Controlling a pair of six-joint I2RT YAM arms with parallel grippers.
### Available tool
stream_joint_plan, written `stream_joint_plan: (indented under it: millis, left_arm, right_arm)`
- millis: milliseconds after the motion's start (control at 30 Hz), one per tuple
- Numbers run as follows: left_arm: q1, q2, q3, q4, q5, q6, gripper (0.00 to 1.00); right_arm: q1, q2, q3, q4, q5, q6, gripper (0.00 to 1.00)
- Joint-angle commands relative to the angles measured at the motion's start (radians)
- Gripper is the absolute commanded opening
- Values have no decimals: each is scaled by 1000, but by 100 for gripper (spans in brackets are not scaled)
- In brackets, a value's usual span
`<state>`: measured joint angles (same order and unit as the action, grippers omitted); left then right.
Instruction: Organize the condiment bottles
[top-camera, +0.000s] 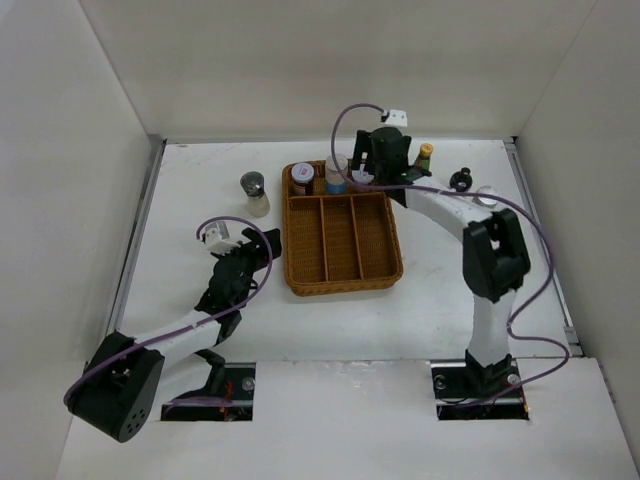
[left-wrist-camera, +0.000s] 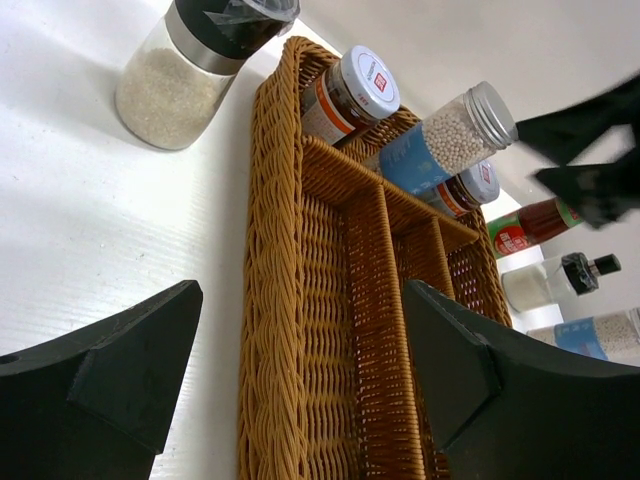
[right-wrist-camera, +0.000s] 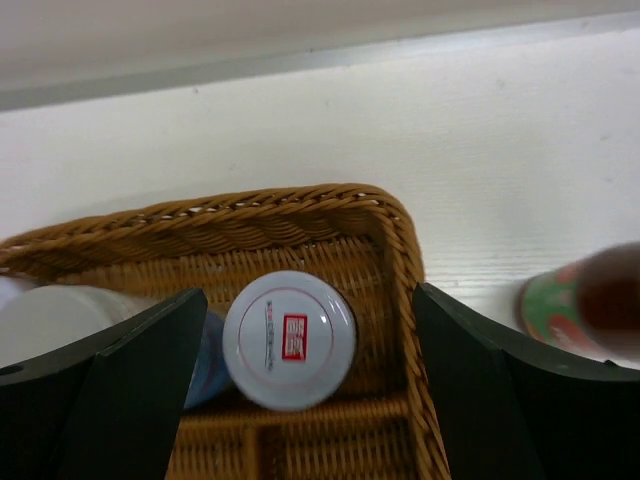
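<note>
The brown wicker tray (top-camera: 340, 262) holds a red-labelled jar (top-camera: 302, 178) and a white blue-banded bottle (top-camera: 336, 176) in its back compartment. My right gripper (top-camera: 378, 165) hangs open over that compartment's right end. In the right wrist view a second jar with a white lid (right-wrist-camera: 289, 338) stands between the spread fingers (right-wrist-camera: 140, 380), untouched. The grey-lidded shaker (top-camera: 254, 193) stands left of the tray. The red sauce bottle (top-camera: 425, 156) and the black-capped bottle (top-camera: 461, 179) stand right of it. My left gripper (top-camera: 238, 268) is open and empty, near the tray's left rim (left-wrist-camera: 270, 300).
The left wrist view shows the shaker (left-wrist-camera: 170, 75), both jars (left-wrist-camera: 345, 95), the blue-banded bottle (left-wrist-camera: 445, 140), the sauce bottle (left-wrist-camera: 525, 228), the black-capped bottle (left-wrist-camera: 560, 280) and another blue-banded bottle (left-wrist-camera: 600, 335) on the table beyond. White walls enclose the table.
</note>
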<state>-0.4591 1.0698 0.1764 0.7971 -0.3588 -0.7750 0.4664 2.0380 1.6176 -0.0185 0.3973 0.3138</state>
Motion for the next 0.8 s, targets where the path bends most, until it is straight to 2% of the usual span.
stream_joint_plan:
  millis: [0,167,267,333,433,533,767]
  left_arm:
    - [-5,-8,12,51,6,-4,81]
    - [-6,-17,11,50,14,-9,81]
    - [-6,-5,9,54,9,-9,81]
    - [-3,4,12,54,17,-12,81]
    - [-9,5,14,56,20,-15,81]
    - [-5,18,17,56,21,-17,81]
    - [-6,7,14,56,27,-21,81]
  right_arm:
    - [8,-264,-66,86,49,18,91]
    - [-63,-597,-348,130,144,18,92]
    - [-165,-757,-523,118,273,15,100]
    - [-244,-808,-590,79,320,5,100]
    - [-329,-800,-610,-9,328,4,100]
    - [-367,-719,-582,-43,308,4,100]
    - [-418,-587,-562,-24,164,13,100]
